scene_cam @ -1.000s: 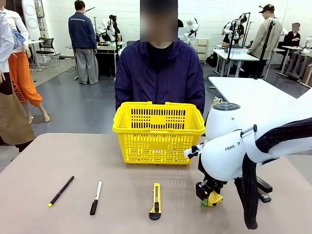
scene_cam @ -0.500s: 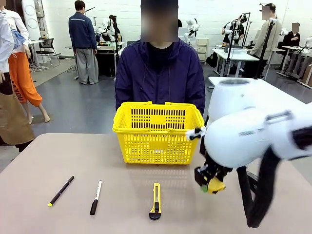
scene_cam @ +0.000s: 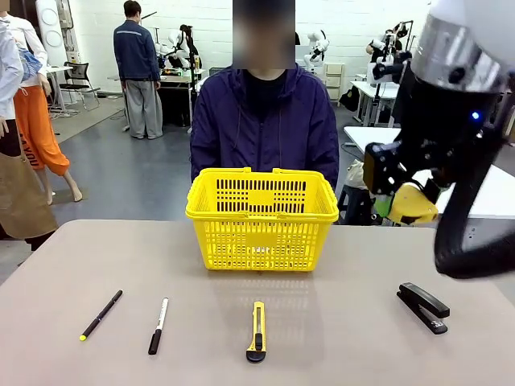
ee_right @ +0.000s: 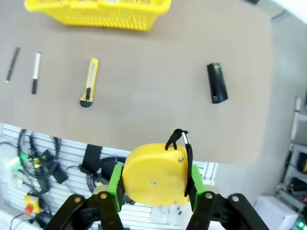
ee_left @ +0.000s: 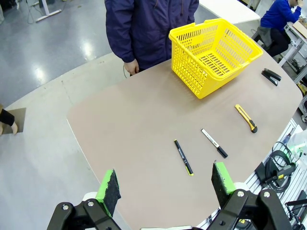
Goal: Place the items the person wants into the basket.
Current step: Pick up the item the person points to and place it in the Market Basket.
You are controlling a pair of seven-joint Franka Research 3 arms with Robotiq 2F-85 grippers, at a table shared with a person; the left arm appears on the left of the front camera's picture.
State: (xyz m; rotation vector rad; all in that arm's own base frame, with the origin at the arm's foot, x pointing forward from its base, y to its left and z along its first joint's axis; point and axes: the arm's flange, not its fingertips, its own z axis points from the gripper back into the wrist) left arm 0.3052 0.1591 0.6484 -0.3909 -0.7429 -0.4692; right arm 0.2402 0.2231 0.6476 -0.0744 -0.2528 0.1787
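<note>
Nearest, along the lower part of the front view, four things lie in a row on the table [scene_cam: 96, 265]: a pen [scene_cam: 101, 314] at lower left, a marker [scene_cam: 158, 326] beside it, the knife [scene_cam: 257, 331] at bottom centre and the stapler [scene_cam: 424, 307] at lower right. None of them is touched by an arm.

The left gripper [ee_left: 165, 184] hangs high above the near table edge with its green pads wide apart and nothing between them.

The right gripper [scene_cam: 402, 201] is raised at the upper right of the front view, off to the right of the basket [scene_cam: 261, 217], with its pads clamped on either side of the round yellow tape measure [ee_right: 154, 175].

The basket stands at centre, just in front of the person [scene_cam: 264, 121] at the far edge. From the left wrist view, its bare floor shows with nothing lying on it.

So I judge the task is at an early stage. One item has been lifted but not yet brought over the basket or dropped in. The knife and stapler may follow, depending on what the person wants.
</note>
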